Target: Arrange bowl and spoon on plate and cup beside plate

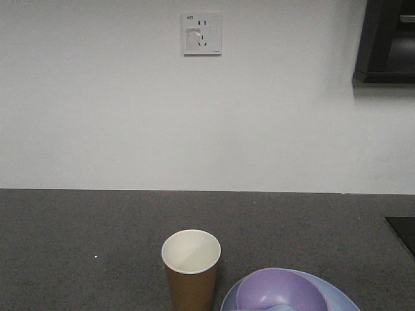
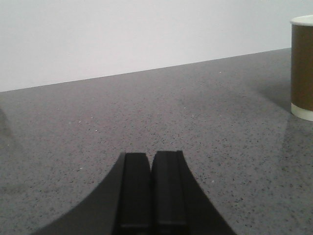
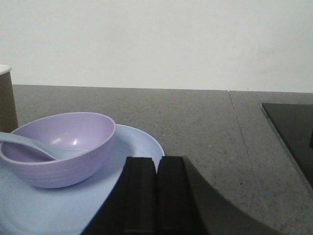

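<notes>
The lavender bowl [image 3: 61,147] sits on the pale blue plate [image 3: 142,142], with the pale spoon [image 3: 29,146] resting inside it, handle over the left rim. In the front view the bowl [image 1: 279,291] and plate [image 1: 340,299] lie at the bottom right, and the brown paper cup [image 1: 190,271] stands upright just left of the plate. The cup [image 2: 302,68] also shows at the right edge of the left wrist view and the cup [image 3: 7,100] at the left edge of the right wrist view. My left gripper [image 2: 151,159] is shut over bare counter. My right gripper [image 3: 157,164] is shut, just right of the bowl above the plate's edge.
A dark grey speckled counter [image 1: 78,246] runs back to a white wall with a socket [image 1: 201,34]. A black inset panel [image 3: 293,132] lies to the right on the counter. A dark cabinet [image 1: 386,42] hangs at the upper right.
</notes>
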Robot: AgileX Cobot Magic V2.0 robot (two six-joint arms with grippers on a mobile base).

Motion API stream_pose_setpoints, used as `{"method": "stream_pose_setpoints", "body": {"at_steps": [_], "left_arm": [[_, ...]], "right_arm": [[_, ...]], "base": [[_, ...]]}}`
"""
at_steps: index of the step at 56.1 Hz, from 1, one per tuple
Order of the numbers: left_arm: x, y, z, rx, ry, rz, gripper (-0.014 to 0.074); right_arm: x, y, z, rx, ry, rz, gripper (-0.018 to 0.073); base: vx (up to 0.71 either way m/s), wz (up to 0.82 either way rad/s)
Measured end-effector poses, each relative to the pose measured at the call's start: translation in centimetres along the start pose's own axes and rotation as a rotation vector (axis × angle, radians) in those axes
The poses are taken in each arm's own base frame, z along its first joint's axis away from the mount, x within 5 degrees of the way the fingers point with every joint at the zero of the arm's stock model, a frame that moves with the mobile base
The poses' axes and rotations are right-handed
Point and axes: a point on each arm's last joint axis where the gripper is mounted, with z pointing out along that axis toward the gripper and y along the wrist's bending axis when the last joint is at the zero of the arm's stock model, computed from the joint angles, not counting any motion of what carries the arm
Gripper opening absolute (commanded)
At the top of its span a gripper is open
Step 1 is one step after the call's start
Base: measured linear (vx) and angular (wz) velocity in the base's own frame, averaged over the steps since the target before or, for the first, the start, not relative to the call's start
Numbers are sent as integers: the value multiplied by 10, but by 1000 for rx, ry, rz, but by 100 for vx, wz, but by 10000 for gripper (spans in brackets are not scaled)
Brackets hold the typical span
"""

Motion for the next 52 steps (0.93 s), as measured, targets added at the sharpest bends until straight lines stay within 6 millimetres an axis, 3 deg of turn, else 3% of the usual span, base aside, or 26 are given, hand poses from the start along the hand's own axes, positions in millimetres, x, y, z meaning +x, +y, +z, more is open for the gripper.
{"method": "stream_pose_setpoints", "body": {"at_steps": [52], "left_arm": [[0, 0, 0, 0, 0, 0, 0]], "right_arm": [[3, -1, -3, 14, -33, 35, -6]], "base": [[0, 0]]}}
